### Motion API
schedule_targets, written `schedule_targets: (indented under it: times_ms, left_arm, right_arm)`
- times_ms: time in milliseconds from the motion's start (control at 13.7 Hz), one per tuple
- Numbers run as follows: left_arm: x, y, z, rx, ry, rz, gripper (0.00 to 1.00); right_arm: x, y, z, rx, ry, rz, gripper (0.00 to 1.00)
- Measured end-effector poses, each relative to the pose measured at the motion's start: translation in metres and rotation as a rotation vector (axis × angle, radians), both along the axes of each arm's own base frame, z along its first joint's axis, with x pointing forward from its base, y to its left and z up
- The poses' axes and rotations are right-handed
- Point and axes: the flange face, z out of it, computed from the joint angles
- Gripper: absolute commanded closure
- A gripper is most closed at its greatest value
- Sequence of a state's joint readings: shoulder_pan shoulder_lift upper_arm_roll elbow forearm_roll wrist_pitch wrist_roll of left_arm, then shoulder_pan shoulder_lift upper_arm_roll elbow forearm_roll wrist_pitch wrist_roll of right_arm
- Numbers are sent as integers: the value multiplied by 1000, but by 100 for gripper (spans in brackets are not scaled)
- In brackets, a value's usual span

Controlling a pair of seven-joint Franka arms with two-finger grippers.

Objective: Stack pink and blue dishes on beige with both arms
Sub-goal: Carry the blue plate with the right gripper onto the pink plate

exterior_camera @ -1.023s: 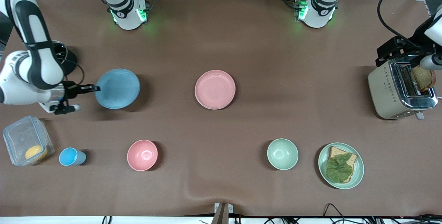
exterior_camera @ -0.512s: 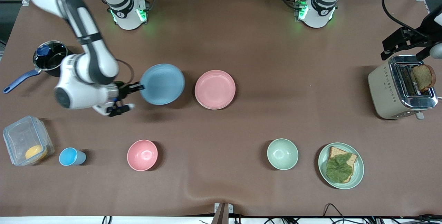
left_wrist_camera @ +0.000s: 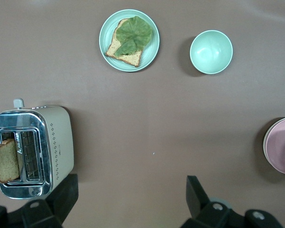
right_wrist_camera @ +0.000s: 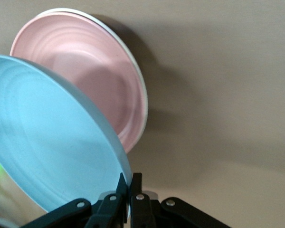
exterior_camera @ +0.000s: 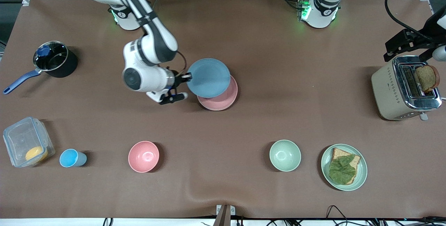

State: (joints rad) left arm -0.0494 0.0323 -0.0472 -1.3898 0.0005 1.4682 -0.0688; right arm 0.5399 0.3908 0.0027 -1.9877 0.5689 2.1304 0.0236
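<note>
Right gripper (exterior_camera: pixel 186 77) pinching blue plate (exterior_camera: pixel 208 77) rim — carried from table's right-arm end, now over pink plate (exterior_camera: pixel 223 100) mid-table. Release next. Left gripper (left_wrist_camera: pixel 128 199) waits over toaster (exterior_camera: pixel 400 91), fingers spread.

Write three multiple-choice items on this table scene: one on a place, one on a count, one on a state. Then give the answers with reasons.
1. Where is the blue plate?
A. Flat on the table beside the pan
B. In the air over the pink plate
C. Inside the toaster

2. How many bowls stand on the table?
A. Two
B. Four
C. Five

3. What is the right gripper doing?
A. Hanging open over the blue cup
B. Shut on the rim of the blue plate
C. Shut on a slice of bread

Answers:
1. B: the front view shows it overlapping the pink plate, and the right wrist view shows it tilted above.
2. A: only a pink bowl and a green bowl are there.
3. B: the right wrist view shows its fingers closed on the plate's edge.
</note>
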Motion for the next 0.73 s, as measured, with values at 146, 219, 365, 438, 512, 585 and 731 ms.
schedule_targets:
  times_ms: [146, 219, 365, 438, 512, 585, 731]
  left_arm:
    - [1, 1, -2, 1, 3, 4, 0]
    - [2, 1, -3, 2, 5, 5, 0]
    - [3, 2, -4, 3, 8, 7, 0]
    - [3, 3, -5, 4, 9, 7, 0]
    - [3, 3, -5, 4, 9, 7, 0]
    - [3, 3, -5, 5, 9, 8, 0]
    - [3, 3, -5, 5, 9, 8, 0]
  right_arm:
    - [-2, 9, -16, -16, -18, -12, 100]
    - [-1, 8, -24, -22, -22, -19, 100]
    - [1, 5, -34, -31, -26, -31, 100]
    - [1, 5, -37, -33, -32, -33, 100]
    - [1, 7, -37, -33, -36, -32, 100]
    - [0, 8, -37, -32, -40, -31, 100]
    - [1, 10, -36, -30, -44, -30, 100]
